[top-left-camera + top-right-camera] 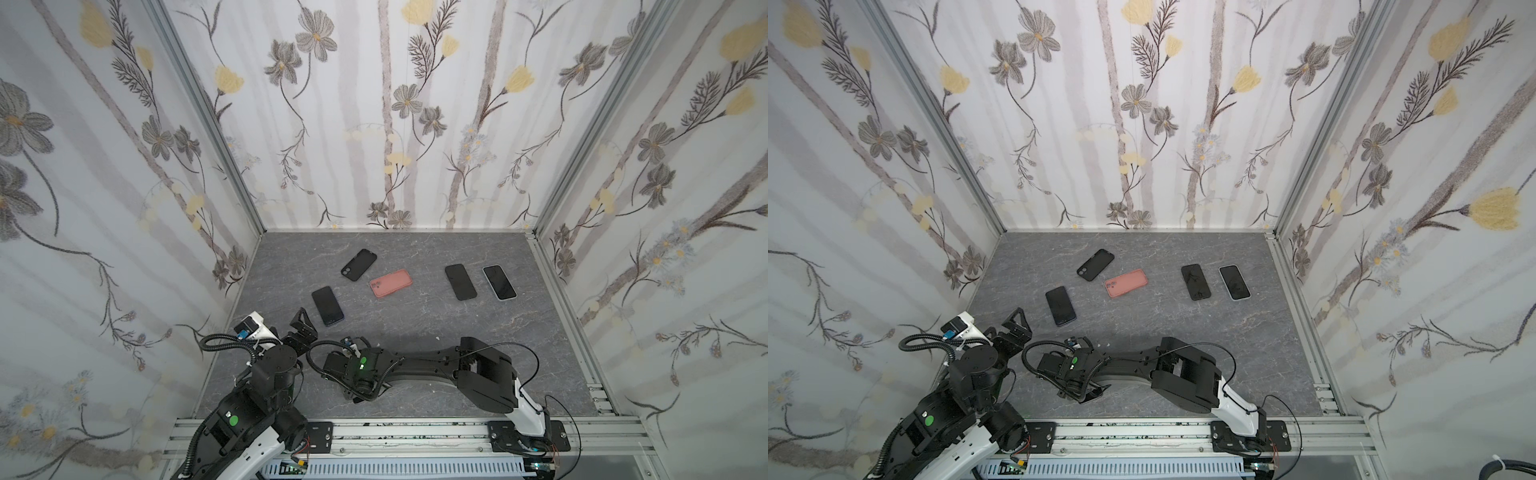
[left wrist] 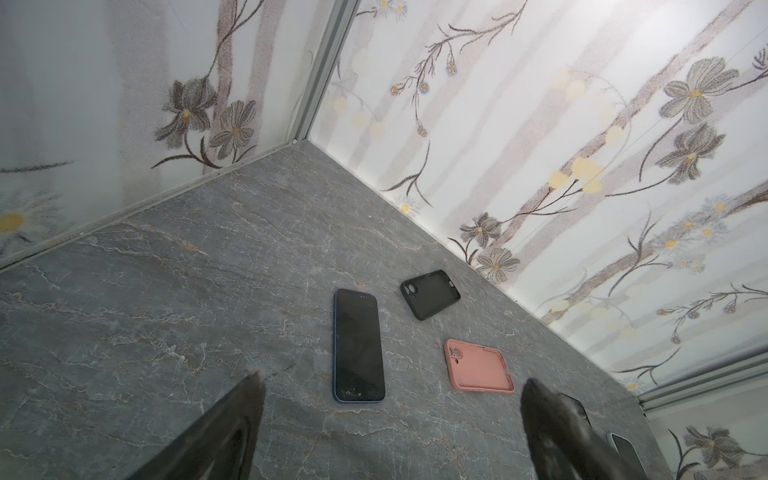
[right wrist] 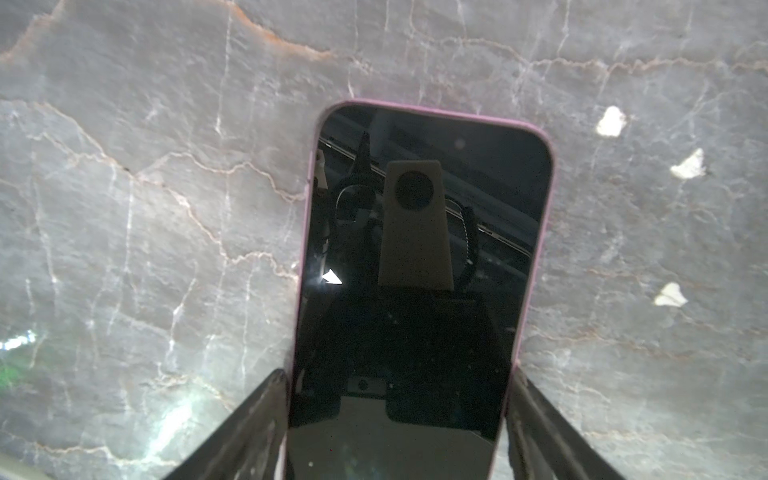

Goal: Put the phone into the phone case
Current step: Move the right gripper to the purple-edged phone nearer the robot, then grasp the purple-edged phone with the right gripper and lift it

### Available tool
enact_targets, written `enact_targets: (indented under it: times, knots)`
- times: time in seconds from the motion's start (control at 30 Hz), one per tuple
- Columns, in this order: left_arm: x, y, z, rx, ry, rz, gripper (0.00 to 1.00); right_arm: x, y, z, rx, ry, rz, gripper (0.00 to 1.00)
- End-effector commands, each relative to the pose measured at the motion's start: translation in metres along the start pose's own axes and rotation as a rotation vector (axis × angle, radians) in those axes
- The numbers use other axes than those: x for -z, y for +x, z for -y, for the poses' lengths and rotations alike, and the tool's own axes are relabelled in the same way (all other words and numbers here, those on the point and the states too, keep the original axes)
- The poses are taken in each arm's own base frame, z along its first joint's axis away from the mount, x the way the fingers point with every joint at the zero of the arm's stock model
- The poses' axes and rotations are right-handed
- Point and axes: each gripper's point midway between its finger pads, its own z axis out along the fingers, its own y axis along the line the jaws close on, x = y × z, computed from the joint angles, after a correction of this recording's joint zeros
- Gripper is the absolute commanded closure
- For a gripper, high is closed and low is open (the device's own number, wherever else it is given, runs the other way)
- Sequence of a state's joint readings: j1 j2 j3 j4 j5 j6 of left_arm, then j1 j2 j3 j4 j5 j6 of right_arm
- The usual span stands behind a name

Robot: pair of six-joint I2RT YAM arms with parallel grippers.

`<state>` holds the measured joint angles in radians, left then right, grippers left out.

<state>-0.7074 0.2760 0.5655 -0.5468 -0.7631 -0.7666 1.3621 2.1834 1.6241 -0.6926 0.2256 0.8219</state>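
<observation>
- The right gripper (image 3: 400, 372) sits low over the near middle of the grey marble-patterned tabletop (image 1: 415, 324). In both top views its own wrist hides the fingers.
- In the right wrist view, a dark-screened phone with a mauve-pink rim (image 3: 415, 291) lies flat and screen up on the tabletop.
- One black finger (image 3: 257, 424) stands at each long edge near the phone's end, right at the rim. Whether they pinch the phone or merely flank it cannot be told.
- Whether that mauve-pink rim is a case or the phone's own body cannot be told either.
- Three small white flecks (image 3: 610, 121) lie on the tabletop beside this phone.
- The left gripper (image 2: 392, 379) hangs at the near left, its jaws spread wide with nothing between them.
- Near the left gripper, a dark phone with a blue rim (image 1: 327, 306) lies screen up.
- Farther back lies an empty black phone case (image 1: 358, 264), and near it, toward the middle and not touching, an empty salmon-pink phone case (image 1: 390, 283).
- To the right of the cases, an all-black phone (image 1: 460, 281) and a dark phone with a white rim (image 1: 499, 282) lie side by side, screens up and apart from each other.
- Floral-papered walls (image 1: 124, 166) close in the tabletop on three sides.
</observation>
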Motion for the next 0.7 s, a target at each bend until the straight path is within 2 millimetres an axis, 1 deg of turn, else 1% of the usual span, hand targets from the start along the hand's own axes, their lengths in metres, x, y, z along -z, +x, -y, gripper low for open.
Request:
enact_targets:
  times: [0.0,0.13,0.2,0.27,0.37,0.4,0.47,0.57,0.67]
  knots:
    - [-0.002,-0.001,0.004,-0.003,0.004,0.007,0.05,-0.009,0.028,0.024,0.086,0.069,-0.128,0.17]
    - [-0.006,0.005,0.002,-0.035,-0.028,-0.009,0.05,-0.017,0.032,0.026,0.112,0.046,-0.154,0.18]
    - [-0.008,0.008,0.003,-0.051,-0.039,-0.021,0.05,-0.019,0.033,0.03,0.125,0.038,-0.161,0.21]
    - [-0.011,0.013,0.004,-0.072,-0.044,-0.039,0.05,-0.019,0.033,0.038,0.133,0.03,-0.169,0.24]
    - [-0.015,0.025,0.013,-0.117,-0.007,-0.084,0.06,-0.011,0.03,0.054,0.133,-0.001,-0.162,0.34]
    - [-0.016,0.028,0.016,-0.128,0.009,-0.098,0.06,-0.007,0.027,0.058,0.132,-0.014,-0.152,0.35]
    - [-0.017,0.037,0.026,-0.166,0.059,-0.135,0.06,0.0,0.021,0.066,0.13,-0.051,-0.128,0.4]
    - [-0.019,0.049,0.036,-0.198,0.115,-0.181,0.06,0.007,0.016,0.077,0.156,-0.071,-0.094,0.42]
    - [-0.023,0.061,0.042,-0.232,0.12,-0.24,0.06,0.009,0.012,0.091,0.179,-0.071,-0.074,0.42]
